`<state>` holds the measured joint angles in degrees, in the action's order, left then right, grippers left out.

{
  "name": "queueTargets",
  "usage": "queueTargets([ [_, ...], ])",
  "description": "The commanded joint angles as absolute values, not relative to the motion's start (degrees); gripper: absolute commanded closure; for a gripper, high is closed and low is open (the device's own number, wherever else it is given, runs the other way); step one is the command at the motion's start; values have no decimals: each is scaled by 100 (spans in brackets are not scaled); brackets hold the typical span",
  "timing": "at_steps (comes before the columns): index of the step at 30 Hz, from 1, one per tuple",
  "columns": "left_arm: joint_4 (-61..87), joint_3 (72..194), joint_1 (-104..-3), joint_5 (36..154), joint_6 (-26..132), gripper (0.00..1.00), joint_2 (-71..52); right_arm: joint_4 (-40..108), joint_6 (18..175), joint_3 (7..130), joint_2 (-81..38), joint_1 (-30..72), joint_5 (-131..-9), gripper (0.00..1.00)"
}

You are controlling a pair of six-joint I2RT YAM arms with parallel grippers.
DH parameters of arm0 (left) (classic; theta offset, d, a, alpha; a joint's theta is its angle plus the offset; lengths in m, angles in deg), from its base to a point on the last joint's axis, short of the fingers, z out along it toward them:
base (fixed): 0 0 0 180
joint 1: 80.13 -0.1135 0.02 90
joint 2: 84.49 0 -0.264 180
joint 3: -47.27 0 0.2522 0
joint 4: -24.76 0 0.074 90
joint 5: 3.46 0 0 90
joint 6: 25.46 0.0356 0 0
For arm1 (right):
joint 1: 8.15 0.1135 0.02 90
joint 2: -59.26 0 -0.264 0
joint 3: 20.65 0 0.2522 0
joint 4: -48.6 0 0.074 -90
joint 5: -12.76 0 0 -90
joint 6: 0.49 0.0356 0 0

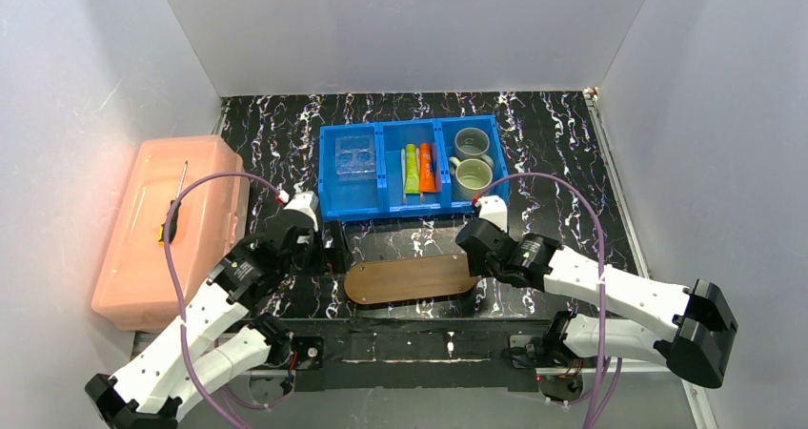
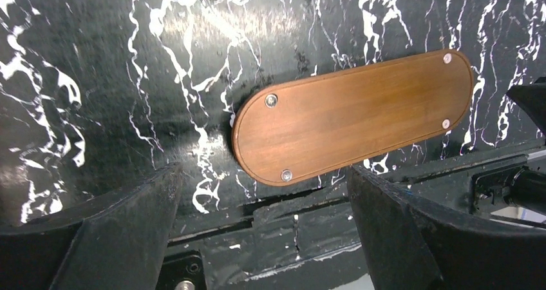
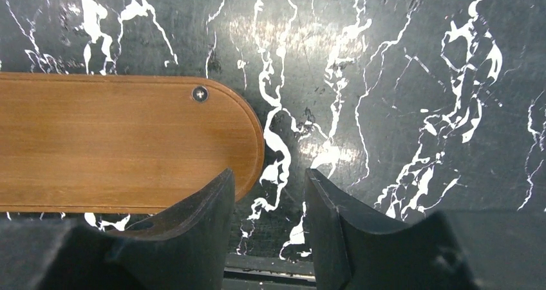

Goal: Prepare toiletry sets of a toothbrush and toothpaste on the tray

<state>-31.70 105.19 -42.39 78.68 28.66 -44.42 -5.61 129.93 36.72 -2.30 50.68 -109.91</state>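
Blue bin [image 1: 410, 204] holds green tube [image 1: 411, 169], orange tube [image 1: 426, 167]

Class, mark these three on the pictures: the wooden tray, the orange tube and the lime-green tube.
wooden tray [image 1: 412, 278], top view, middle of its bare board.
orange tube [image 1: 426, 167], top view, middle of its body.
lime-green tube [image 1: 411, 170], top view, middle of its body.

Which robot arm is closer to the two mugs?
Right. The right gripper sits just in front of the mugs in the blue bin, at the tray's right end. The left gripper is at the tray's left end, farther from them, off to the side.
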Motion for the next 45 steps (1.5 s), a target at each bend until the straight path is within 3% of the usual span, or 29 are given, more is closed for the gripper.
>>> queueTargets([
  [1,-3321,10328,-4217,8168,2302,1,-4244,-169,13123,3455,-157,5043,-10705,47],
  [15,-2813,9587,-4217,9103,1841,1,-3483,120,13245,3121,-60,5047,-10541,41],
  [22,-2392,9383,-4218,9416,1694,1,-3326,504,13276,2896,13,5039,-10466,25],
  [30,-2152,9319,-4217,9493,1610,1,-3033,1256,13121,2525,236,4973,-10181,13],
  [45,-1769,9375,-4218,9464,1628,1,-2400,2042,12886,2016,534,4547,-9713,7],
])
